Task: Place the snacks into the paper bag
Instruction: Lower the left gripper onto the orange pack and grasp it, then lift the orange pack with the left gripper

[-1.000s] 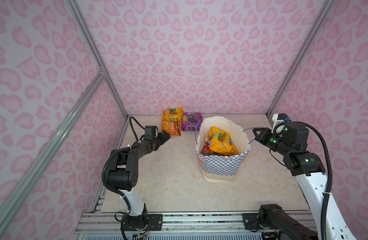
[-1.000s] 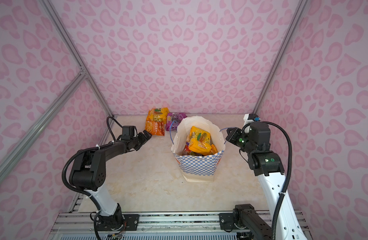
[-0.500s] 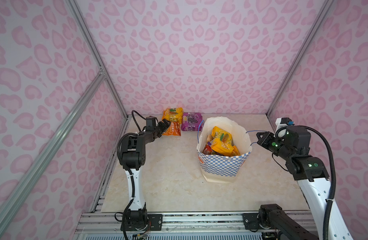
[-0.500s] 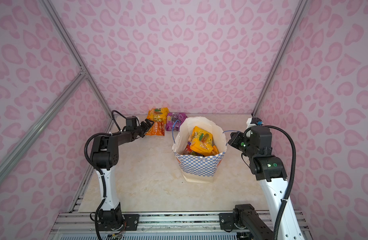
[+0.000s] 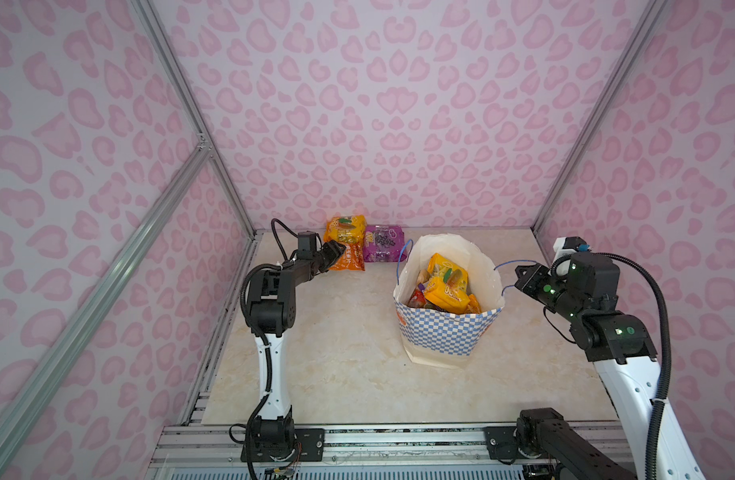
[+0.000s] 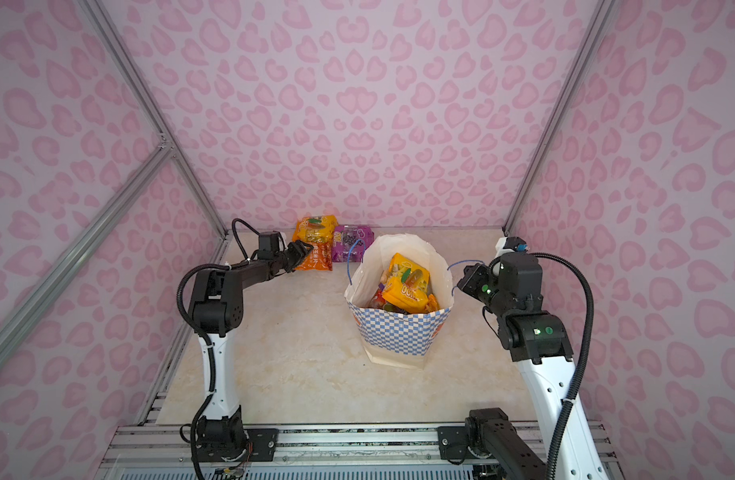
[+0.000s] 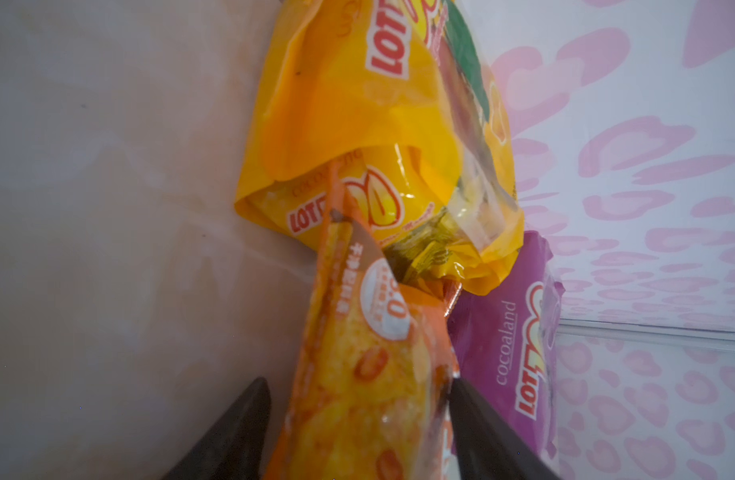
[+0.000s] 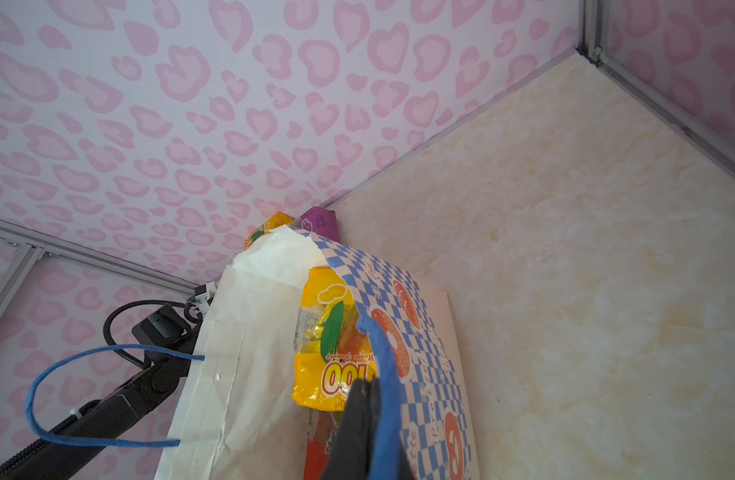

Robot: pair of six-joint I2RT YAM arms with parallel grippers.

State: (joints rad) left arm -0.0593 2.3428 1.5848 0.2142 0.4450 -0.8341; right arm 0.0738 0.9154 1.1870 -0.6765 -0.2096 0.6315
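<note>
Paper bag [image 5: 444, 332] is standing upright mid-table, right of centre, mouth open, already holding several packets [image 5: 447, 286]. Beige table [image 5: 336, 353] is carrying everything.

Right gripper [image 5: 519, 276] is sitting just right of the bag rim, jaws pressed together and pinching the blue cord handle [image 5: 505, 266]. The wrist view is showing the cord running along the closed fingers [image 8: 363, 386]. That arm is looking tied up with steadying the bag.

Left gripper [image 5: 336, 249] is reaching to the far left corner, so it is by far the nearer arm to what is left outside.

Three packets are lying there against the far wall: yellow packet [image 5: 345, 230] farthest back, purple packet [image 5: 382, 245] to its right, and orange pouch [image 5: 349, 262] nearest, partly under the yellow one.

Jaws are standing spread with the orange pouch [image 7: 378, 332] between them: one finger [image 7: 474, 415] is touching its edge, the other [image 7: 241, 415] is showing a gap. No pinch yet, going by the wrist view [image 7: 357, 382].

Pouch's long axis is running straight ahead of the jaws toward the far wall, so closing across its narrow width is looking right. Bag is lying to the right and nearer.
</note>
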